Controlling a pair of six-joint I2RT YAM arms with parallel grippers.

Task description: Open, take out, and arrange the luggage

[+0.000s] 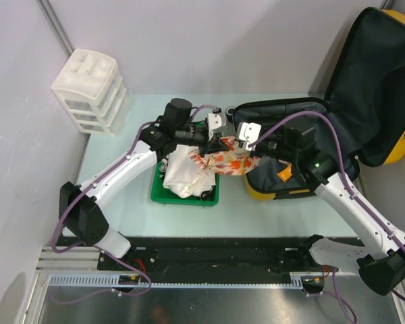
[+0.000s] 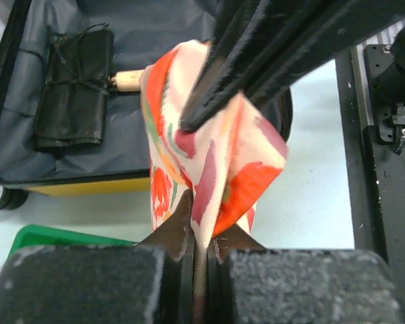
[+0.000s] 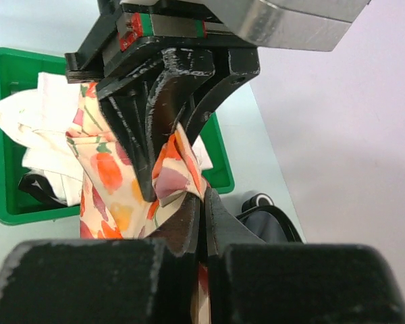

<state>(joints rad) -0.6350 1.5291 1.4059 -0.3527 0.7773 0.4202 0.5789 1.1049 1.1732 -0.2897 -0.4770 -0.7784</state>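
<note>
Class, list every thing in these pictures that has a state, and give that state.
luggage, open, lid raised.
floral cloth, held by both grippers.
left gripper, shut on floral cloth.
right gripper, shut on floral cloth.
green tray, holding white cloth.
black roll, tied shut, inside luggage.

Luggage [image 1: 385,94] partly beyond right edge
</note>
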